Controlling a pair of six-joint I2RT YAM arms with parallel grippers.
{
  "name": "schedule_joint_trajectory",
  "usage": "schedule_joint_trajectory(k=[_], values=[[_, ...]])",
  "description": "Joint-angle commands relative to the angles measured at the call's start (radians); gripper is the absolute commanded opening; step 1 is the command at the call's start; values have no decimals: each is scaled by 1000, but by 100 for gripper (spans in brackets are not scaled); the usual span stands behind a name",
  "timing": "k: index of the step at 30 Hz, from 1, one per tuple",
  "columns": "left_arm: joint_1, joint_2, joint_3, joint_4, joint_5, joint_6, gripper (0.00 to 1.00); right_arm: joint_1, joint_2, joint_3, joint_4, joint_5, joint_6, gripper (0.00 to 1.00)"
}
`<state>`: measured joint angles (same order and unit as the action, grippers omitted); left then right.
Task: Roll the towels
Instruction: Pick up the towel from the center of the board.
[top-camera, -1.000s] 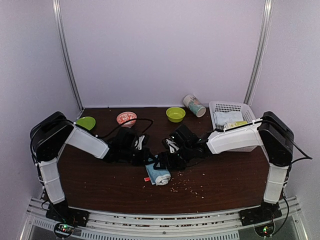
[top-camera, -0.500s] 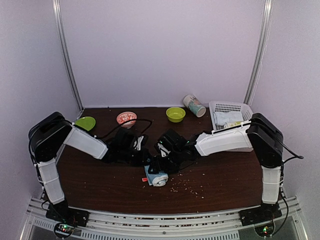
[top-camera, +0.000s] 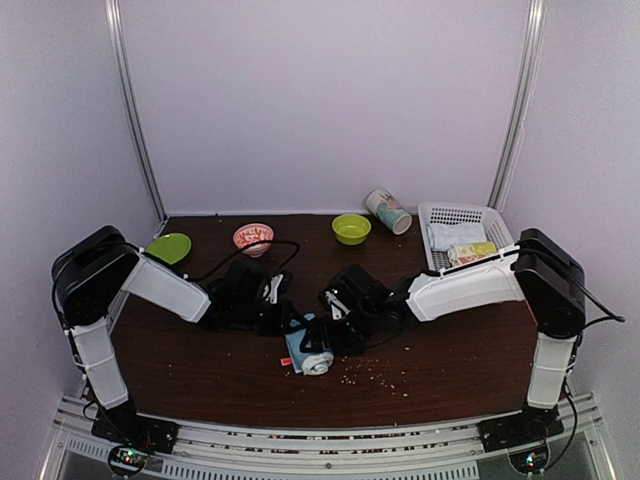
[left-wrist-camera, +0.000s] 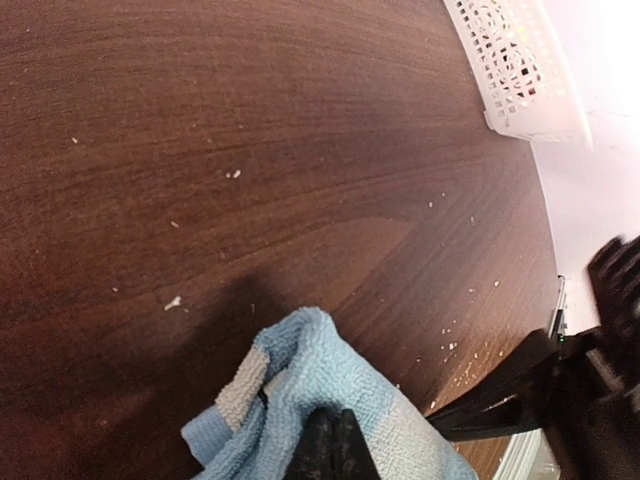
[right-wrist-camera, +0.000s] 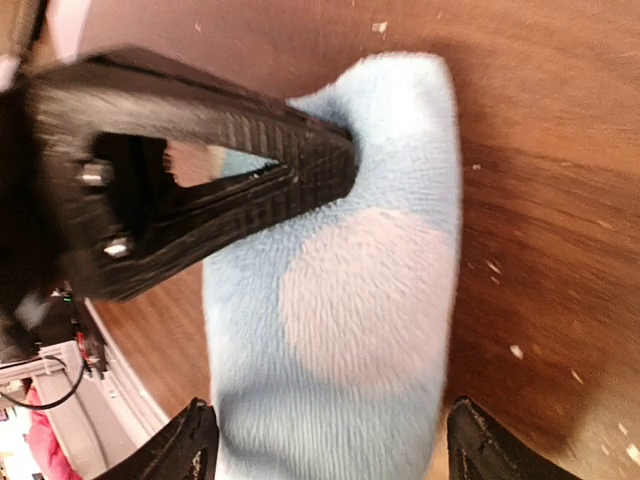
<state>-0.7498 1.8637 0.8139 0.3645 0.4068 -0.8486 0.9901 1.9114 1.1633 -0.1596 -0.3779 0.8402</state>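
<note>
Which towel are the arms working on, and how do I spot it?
Find the dark wooden table, then its middle near the front edge, where the two arms meet. The towel lies right there: a light blue, partly rolled cloth with a paler round patch. The only other cloth, pale bundles, sits in the white basket at the back right.

A lab test booth: plain pale walls (top-camera: 330, 100), metal corner posts (top-camera: 134, 110), a dark wood table (top-camera: 200, 370), and a slotted mounting rail (top-camera: 320, 445) along the bottom of the frame
</note>
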Motion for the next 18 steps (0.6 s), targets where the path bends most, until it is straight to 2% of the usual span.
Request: schedule_joint_trajectory(k=[1, 5, 6, 8, 10, 12, 15, 18], values=[[0, 22, -64, -122, -42, 22, 0, -26, -117, -43, 69, 16, 35, 78], [-1, 23, -80, -101, -42, 13, 0, -25, -155, -27, 46, 50, 4, 70], [-1, 22, -83, -98, -42, 11, 0, -21, -158, -20, 40, 57, -6, 65], [-1, 23, -89, -92, -42, 10, 0, -8, -146, 12, 15, 60, -30, 50], [-1, 23, -96, -86, -43, 7, 0, 7, -106, 61, -43, 59, -75, 31], [0, 23, -102, -82, -43, 4, 0, 28, -57, 102, -75, 44, -106, 20], [0, 24, -110, -77, -43, -1, 0, 67, 43, 167, -148, 26, -136, 10], [0, 23, -114, -78, -43, -3, 0, 98, 126, 210, -223, 22, -154, 5]])
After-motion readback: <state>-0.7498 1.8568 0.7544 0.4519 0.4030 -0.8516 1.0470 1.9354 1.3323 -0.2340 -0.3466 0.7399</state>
